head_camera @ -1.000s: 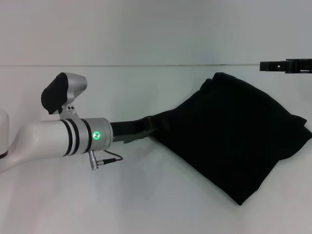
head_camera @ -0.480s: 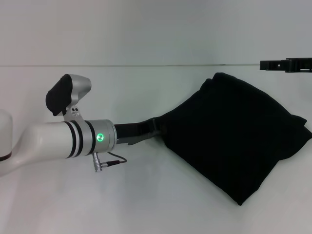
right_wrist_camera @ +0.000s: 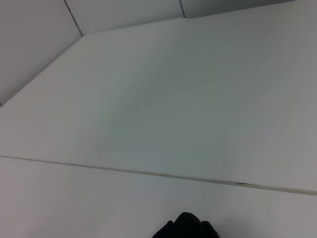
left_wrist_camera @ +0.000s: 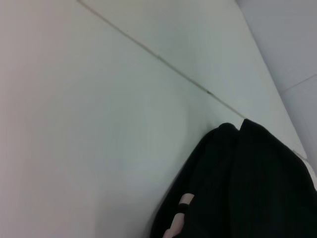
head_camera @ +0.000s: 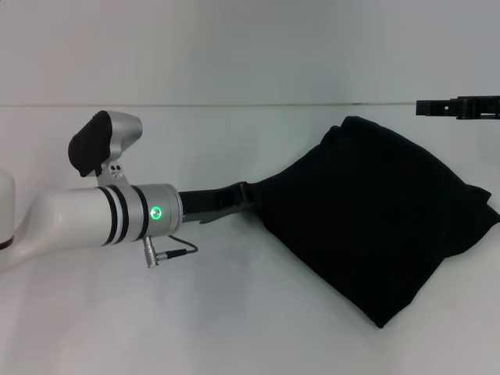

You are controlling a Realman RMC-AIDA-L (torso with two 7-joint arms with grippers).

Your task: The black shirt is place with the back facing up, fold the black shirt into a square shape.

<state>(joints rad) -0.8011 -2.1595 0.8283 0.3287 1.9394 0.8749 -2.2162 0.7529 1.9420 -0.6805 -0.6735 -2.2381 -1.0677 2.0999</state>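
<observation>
The black shirt (head_camera: pixel 375 211) lies folded into a rough, tilted four-sided bundle on the right half of the white table, with a bit of pale print showing. My left gripper (head_camera: pixel 248 195) reaches in from the left and is shut on the shirt's left corner, which is raised a little and drawn out toward the arm. In the left wrist view the black shirt (left_wrist_camera: pixel 247 188) fills the corner close to the camera. My right gripper (head_camera: pixel 428 105) hangs apart from the cloth, beyond the shirt's far right edge. A fold of the black shirt (right_wrist_camera: pixel 185 227) just shows in the right wrist view.
The white table (head_camera: pixel 234 312) spreads wide to the left of and in front of the shirt. A thin seam (head_camera: pixel 234 105) runs across the table's far side. The left arm's white forearm (head_camera: pixel 94 219) lies across the left part of the table.
The left arm has risen slightly, taking the shirt's left corner up with it. The shirt's near corner has crept a little leftward. The right gripper has not moved.
</observation>
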